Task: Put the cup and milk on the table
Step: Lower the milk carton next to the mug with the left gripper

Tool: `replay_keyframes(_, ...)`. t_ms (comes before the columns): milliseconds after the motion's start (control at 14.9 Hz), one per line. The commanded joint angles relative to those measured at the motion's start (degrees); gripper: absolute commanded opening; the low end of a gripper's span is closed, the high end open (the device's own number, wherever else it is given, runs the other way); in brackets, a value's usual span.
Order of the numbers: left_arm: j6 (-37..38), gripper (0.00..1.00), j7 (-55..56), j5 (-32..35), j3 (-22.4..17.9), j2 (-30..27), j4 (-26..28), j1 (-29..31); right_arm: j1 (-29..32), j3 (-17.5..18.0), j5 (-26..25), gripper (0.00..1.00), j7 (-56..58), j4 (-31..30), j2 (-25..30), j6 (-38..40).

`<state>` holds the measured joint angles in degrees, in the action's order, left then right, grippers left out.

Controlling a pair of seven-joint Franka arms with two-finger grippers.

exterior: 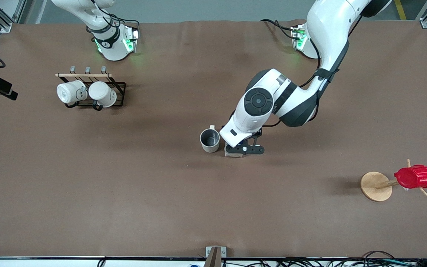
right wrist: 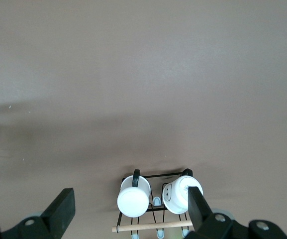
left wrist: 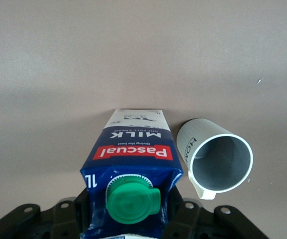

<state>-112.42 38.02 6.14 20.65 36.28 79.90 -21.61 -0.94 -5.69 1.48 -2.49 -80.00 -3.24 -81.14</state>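
Note:
The milk (left wrist: 133, 154), a blue and white carton with a green cap and red label, stands upright on the brown table (exterior: 213, 207) near its middle. My left gripper (exterior: 244, 149) is shut on the carton's top, with its jaws pressed against both sides (left wrist: 131, 211). In the front view the hand hides most of the milk (exterior: 234, 153). The cup (exterior: 209, 140), pale grey-beige with a grey inside, stands upright on the table right beside the milk, toward the right arm's end, and also shows in the left wrist view (left wrist: 218, 157). My right gripper (right wrist: 131, 199) is open and empty, high over the mug rack.
A black wire rack (exterior: 119, 91) with a wooden bar holds two white mugs (exterior: 70, 92) (exterior: 102, 93) near the right arm's base. A ribbed red cup (exterior: 414, 176) hangs on a wooden peg stand (exterior: 376, 186) toward the left arm's end.

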Motion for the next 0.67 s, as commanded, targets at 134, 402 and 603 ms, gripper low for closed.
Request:
replay_keyframes(134, 4.05, 0.54, 0.56, 1.33, 0.0, -0.25, -1.59, -0.72, 0.59, 0.33, 0.1, 1.0, 0.21, 0.54, -0.1, 0.19)
replay_keyframes(402, 4.4, 0.54, 3.1, 1.33, 0.18, -0.25, -1.41, -1.86, 0.59, 0.33, 0.1, 1.0, 0.21, 0.54, -0.1, 0.19)
replay_keyframes(603, 4.4, 0.55, 3.37, 1.33, 0.18, -0.25, -1.06, -1.95, 0.59, 0.33, 0.19, 1.0, 0.21, 0.54, -0.1, 0.36)
